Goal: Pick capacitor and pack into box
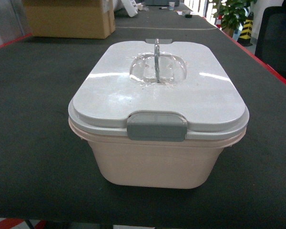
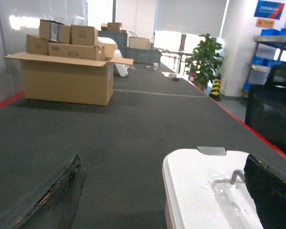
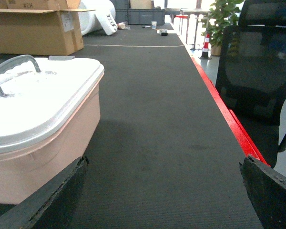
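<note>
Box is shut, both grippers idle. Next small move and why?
Probably release the grey latch first. The lid sits fully closed on the pink box, no capacitor shows in any view, and both grippers, left and right, look open and empty, so nothing can be packed yet.

Warehouse | stacked cartons [image 2: 66, 62] | blue bins on shelving [image 2: 276, 47] | long matted table [image 3: 148, 119]

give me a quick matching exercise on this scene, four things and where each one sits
Things:
1. light-grey plastic lid
2. grey latch
3. brown cardboard carton
4. wire handle

Places:
A. far left on the table
B. closed on top of the pale pink plastic box
C. upright in the lid's centre
D. front edge of the lid

Pairs: 1-B, 2-D, 3-A, 4-C
</note>
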Robot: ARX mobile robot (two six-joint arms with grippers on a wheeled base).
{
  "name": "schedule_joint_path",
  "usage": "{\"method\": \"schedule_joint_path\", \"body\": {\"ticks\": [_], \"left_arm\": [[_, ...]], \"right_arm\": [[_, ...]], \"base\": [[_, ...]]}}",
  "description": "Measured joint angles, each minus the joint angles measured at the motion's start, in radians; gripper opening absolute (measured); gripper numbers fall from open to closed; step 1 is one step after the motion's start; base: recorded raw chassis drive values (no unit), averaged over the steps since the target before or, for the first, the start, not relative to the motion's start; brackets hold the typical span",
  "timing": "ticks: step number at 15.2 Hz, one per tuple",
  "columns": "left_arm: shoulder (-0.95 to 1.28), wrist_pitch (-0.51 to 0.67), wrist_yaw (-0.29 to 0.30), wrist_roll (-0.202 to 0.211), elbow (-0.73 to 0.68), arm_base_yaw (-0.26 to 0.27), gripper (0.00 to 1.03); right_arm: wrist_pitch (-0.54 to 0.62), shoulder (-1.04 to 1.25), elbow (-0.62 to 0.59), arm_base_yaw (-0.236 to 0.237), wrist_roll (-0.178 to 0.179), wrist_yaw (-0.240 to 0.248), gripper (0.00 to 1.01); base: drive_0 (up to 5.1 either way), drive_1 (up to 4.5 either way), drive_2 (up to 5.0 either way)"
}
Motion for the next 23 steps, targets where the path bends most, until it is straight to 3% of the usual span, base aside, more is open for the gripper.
{"method": "schedule_joint_path", "body": {"ticks": [5, 7, 8, 10, 12, 13, 14, 23], "left_arm": [[0.005, -0.006, 0.006, 0.001, 0.0, -0.004, 0.98], [-0.019, -0.132, -0.045, 0.02, 0.017, -0.006, 0.92], [-0.063, -0.208, -0.078, 0.036, -0.008, 0.01, 0.81], [-0.312, -0.18, 0.026, 0.054, -0.311, 0.145, 0.05], [-0.419, -0.214, 0.08, 0.054, -0.388, 0.196, 0.02], [-0.454, -0.23, 0.145, 0.055, -0.406, 0.258, 0.02], [-0.487, -0.246, 0.137, 0.054, -0.421, 0.273, 0.02], [-0.768, -0.42, 0.151, 0.055, -0.512, 0.264, 0.02]], "right_arm": [[0.0, 0.0, 0.0, 0.0, 0.0, 0.0, 0.98], [0.0, 0.0, 0.0, 0.0, 0.0, 0.0, 0.98], [0.0, 0.0, 0.0, 0.0, 0.0, 0.0, 0.98], [0.0, 0.0, 0.0, 0.0, 0.0, 0.0, 0.98], [0.0, 0.0, 0.0, 0.0, 0.0, 0.0, 0.98], [0.001, 0.0, 0.0, 0.0, 0.0, 0.0, 0.98], [0.0, 0.0, 0.0, 0.0, 0.0, 0.001, 0.98], [0.0, 0.0, 0.0, 0.0, 0.0, 0.0, 0.98]], "base": [[0.0, 0.0, 0.0], [0.0, 0.0, 0.0], [0.0, 0.0, 0.0], [0.0, 0.0, 0.0], [0.0, 0.0, 0.0], [0.0, 0.0, 0.0], [0.0, 0.0, 0.0], [0.0, 0.0, 0.0]]}}
